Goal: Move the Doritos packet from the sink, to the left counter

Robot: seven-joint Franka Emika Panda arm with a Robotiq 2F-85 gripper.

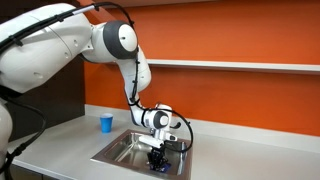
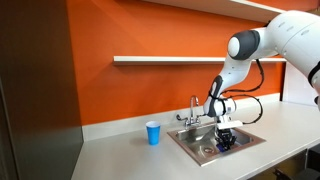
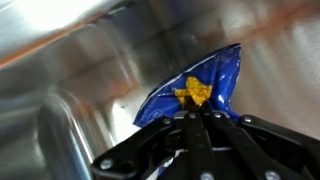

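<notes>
Tool position: I have the tool [image 1: 157, 158] down inside the sink [image 1: 112, 152], with the arm bent over the basin from above; both exterior views show it there [image 2: 225, 142].
Tool state: in the wrist view the tool [image 3: 195, 119] has its two black fingers [image 3: 188, 140] drawn together with no gap I can see, and they are pinched on the middle of the chip bag [image 3: 197, 88].
Chip bag: blue and crinkly with an orange-yellow patch near its middle. It fans out past the fingertips, with its middle pinched between them.
Chip bag location: inside the sink, against the steel floor and wall. From the wrist view I cannot tell whether it rests on the bottom or is lifted clear.
Chip bag from outside: in both exterior views a blue patch of it shows below the tool in the sink.
Sink: a steel basin [image 2: 188, 143] set into the tabletop [image 2: 105, 157], with a chrome tap [image 2: 194, 108] at its rear edge.
Tabletop: light grey and flat [image 1: 60, 140], running along an orange wall [image 1: 230, 100].
Cup: a blue cup [image 1: 106, 123] [image 2: 152, 133] stands upright on the tabletop near the sink, apart from the tool.
</notes>
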